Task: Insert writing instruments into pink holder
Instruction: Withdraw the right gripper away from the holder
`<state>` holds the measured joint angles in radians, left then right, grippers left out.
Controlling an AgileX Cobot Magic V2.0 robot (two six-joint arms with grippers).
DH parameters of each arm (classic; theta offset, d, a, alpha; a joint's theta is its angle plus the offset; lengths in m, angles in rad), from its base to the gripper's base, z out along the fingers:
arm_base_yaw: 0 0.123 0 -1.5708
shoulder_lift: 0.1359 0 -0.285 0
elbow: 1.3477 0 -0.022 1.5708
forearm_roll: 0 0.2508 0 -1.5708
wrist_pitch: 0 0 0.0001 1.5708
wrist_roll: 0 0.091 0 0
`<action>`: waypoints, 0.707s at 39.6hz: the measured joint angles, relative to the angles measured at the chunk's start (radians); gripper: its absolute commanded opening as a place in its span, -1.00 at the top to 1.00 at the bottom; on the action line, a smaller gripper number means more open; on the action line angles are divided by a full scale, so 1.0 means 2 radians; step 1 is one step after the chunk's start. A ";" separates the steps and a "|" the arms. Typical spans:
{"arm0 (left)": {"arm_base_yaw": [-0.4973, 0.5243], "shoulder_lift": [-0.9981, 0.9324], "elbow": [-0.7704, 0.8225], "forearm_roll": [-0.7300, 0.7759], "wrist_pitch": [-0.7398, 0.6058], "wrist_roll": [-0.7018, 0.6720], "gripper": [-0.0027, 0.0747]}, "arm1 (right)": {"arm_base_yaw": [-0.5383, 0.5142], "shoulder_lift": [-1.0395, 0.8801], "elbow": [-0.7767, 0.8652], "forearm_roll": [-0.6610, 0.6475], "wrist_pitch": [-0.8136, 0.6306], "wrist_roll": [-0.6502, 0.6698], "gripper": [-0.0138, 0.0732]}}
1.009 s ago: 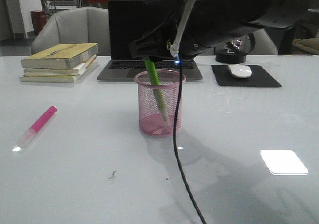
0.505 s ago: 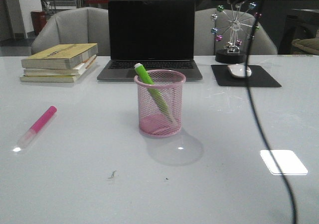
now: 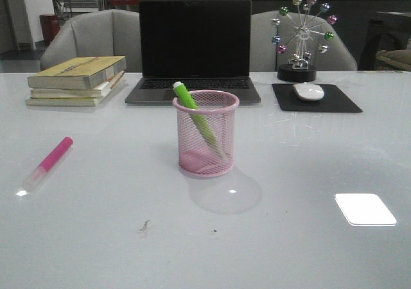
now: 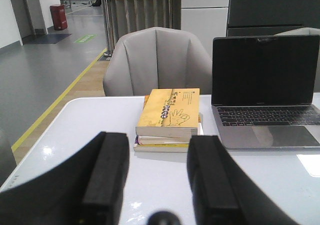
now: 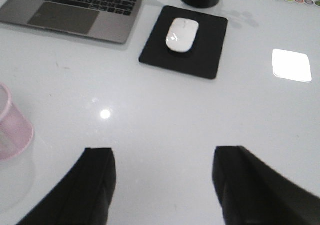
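The pink holder (image 3: 205, 133) stands mid-table in the front view, and its rim edge (image 5: 11, 125) shows in the right wrist view. A green highlighter (image 3: 196, 117) leans inside it, one end poking above the rim. The pink highlighter (image 3: 46, 163) lies flat on the table at the left, apart from the holder. Neither arm shows in the front view. My left gripper (image 4: 159, 141) is open and empty above the table, facing the books. My right gripper (image 5: 165, 155) is open and empty over bare table beside the holder.
A stack of books (image 3: 77, 79) (image 4: 169, 116) sits at the back left. A laptop (image 3: 194, 48) (image 4: 267, 90) (image 5: 75, 7) stands behind the holder. A white mouse (image 3: 309, 91) (image 5: 181, 34) rests on a black pad (image 5: 185, 42), with a ferris-wheel ornament (image 3: 299, 35) behind.
The right arm, which hung over the holder with the green highlighter, has let it go and withdrawn up and right out of the front view. The green highlighter now leans in the holder.
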<state>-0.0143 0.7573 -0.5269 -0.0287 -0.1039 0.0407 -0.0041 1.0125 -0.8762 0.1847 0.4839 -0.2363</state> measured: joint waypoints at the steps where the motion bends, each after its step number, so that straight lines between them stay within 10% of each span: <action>1: 0.000 0.000 0.000 0.000 0.000 0.000 0.02 | -0.003 -0.004 0.003 -0.003 0.007 0.000 -0.53; 28: 0.000 0.012 -0.030 0.000 0.061 0.000 0.01 | -0.017 -0.046 0.081 -0.011 0.032 0.000 -0.53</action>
<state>-0.0143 0.7804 -0.5873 -0.0287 0.0190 0.0407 -0.0378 0.9208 -0.7138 0.1621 0.5482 -0.2363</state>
